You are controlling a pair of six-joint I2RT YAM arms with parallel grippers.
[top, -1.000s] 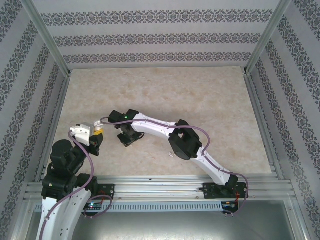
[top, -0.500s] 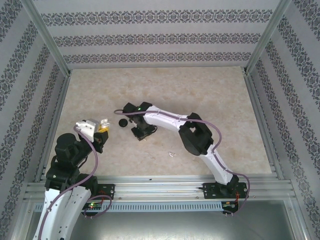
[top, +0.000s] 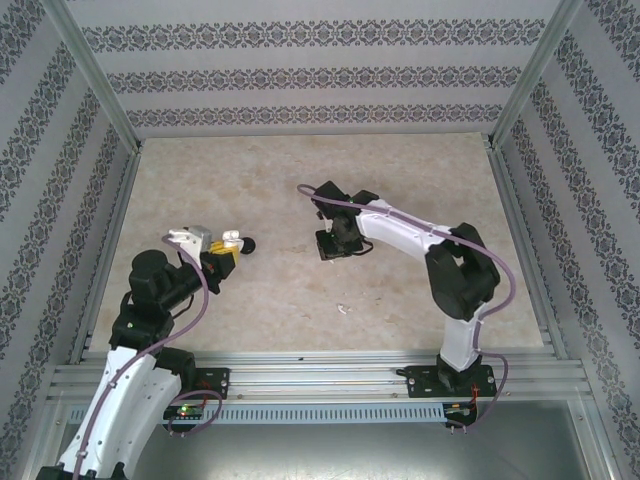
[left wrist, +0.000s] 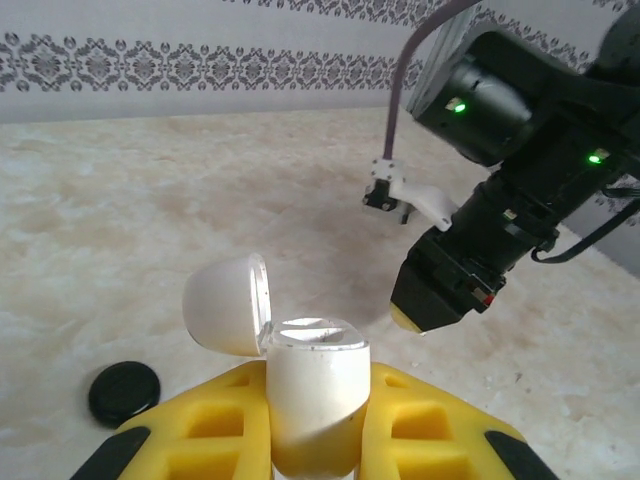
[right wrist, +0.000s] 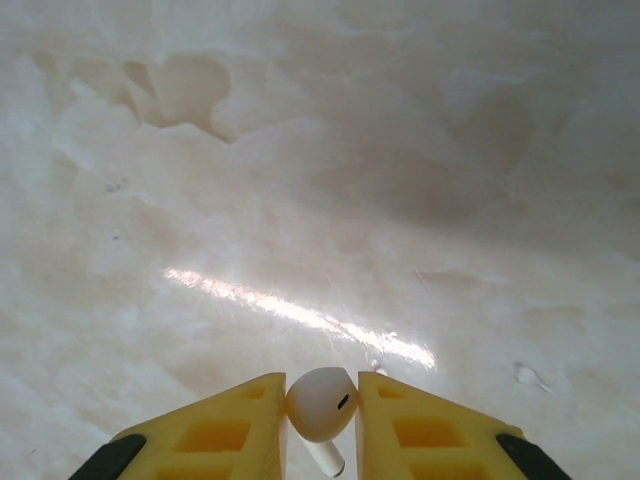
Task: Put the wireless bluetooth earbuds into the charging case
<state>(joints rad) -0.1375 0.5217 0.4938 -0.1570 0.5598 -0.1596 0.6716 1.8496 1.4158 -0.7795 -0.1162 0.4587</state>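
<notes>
1. The white earbud (right wrist: pixel 322 405) sits clamped between the yellow fingers of my right tool (right wrist: pixel 322 382). I hold it by the sides of its bulb, and the short stem points back toward my wrist. It hangs over the bare bench (right wrist: pixel 300 150) and touches nothing else.
2. I judge the bulb is gripped because it is the widest part for flat pads to catch. With the stem tucked back like this, the bud may need turning before it can seat.
3. My left tool (left wrist: pixel 315 372) is closed around the white charging case (left wrist: pixel 312 400) and holds it roughly upright. Its lid (left wrist: pixel 225 305) is tipped back to the left, so the mouth faces up for an approach from above.
4. Gripping the case rather than leaving it loose should stop so light a thing from skidding when the bud presses in.
5. My two tools are apart, the right one off to the right of the case, so the bud is not yet over the opening.
6. A black round piece (left wrist: pixel 124 392) lies on the bench beside the case. I cannot tell whether it is a second case.
</notes>
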